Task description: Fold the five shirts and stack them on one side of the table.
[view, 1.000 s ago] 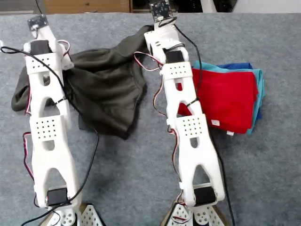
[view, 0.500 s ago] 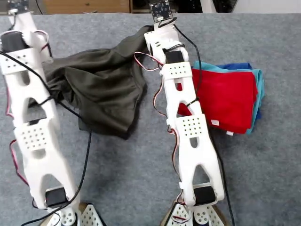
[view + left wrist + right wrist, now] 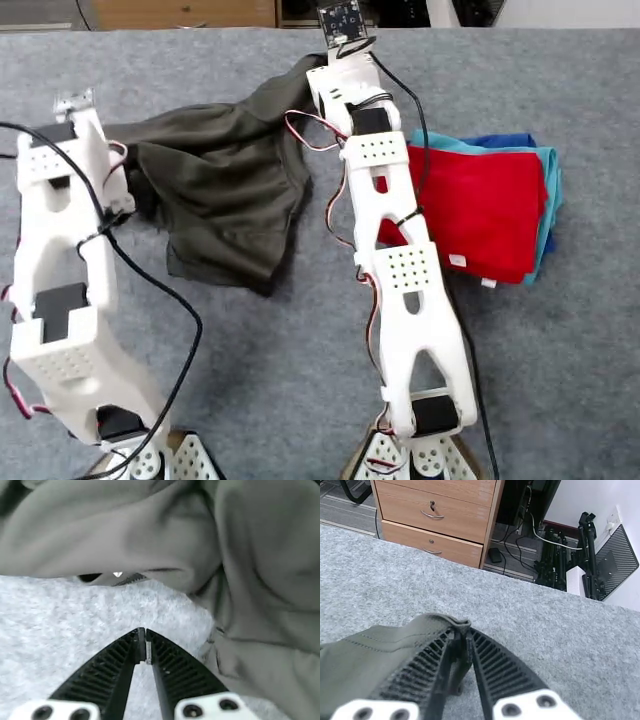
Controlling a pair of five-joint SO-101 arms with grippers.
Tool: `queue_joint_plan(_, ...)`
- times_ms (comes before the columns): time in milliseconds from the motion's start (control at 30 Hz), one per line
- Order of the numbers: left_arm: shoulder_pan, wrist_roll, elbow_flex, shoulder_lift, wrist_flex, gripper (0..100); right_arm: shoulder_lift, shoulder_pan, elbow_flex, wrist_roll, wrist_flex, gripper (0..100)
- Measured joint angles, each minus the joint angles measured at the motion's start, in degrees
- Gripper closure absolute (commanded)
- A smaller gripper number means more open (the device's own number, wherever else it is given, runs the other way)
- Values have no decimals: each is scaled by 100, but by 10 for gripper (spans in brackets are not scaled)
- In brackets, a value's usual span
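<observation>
The grey table point(image 3: 560, 380) carries a crumpled olive shirt point(image 3: 230, 190) and a folded stack point(image 3: 490, 210).

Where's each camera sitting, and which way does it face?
High view: fixed above the grey felt-covered table, facing down; shows the white left arm and right arm, the olive-green cloth shirt and a folded stack topped by a red cloth shirt.
Left wrist view: on the left arm, looking down past the shut left claw at the shirt's edge.
Right wrist view: on the right arm, looking across the table toward a wooden drawer cabinet; the right claw is shut on the shirt.
Shared: all three show the shirt.
</observation>
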Motion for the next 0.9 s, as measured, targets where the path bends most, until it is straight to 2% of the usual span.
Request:
queue_joint_plan(133,-9,176,281,-44,-976,977,0,0,0,0,0,997)
queue_joint_plan(233,-88,211,281,-53,-1336,977,0,0,0,0,0,997)
queue_joint_plan(367,-158,431,281,-53,-1345,974,0,0,0,0,0,997)
queue_joint_plan(567,-158,466,281,-53,-1204,842,0,0,0,0,0,997)
queue_joint_plan(700,-167,466,281,-53,-1046,828,0,0,0,0,0,997)
queue_joint_plan(900,-404,-114,281,-53,-1046,829,0,0,0,0,0,997)
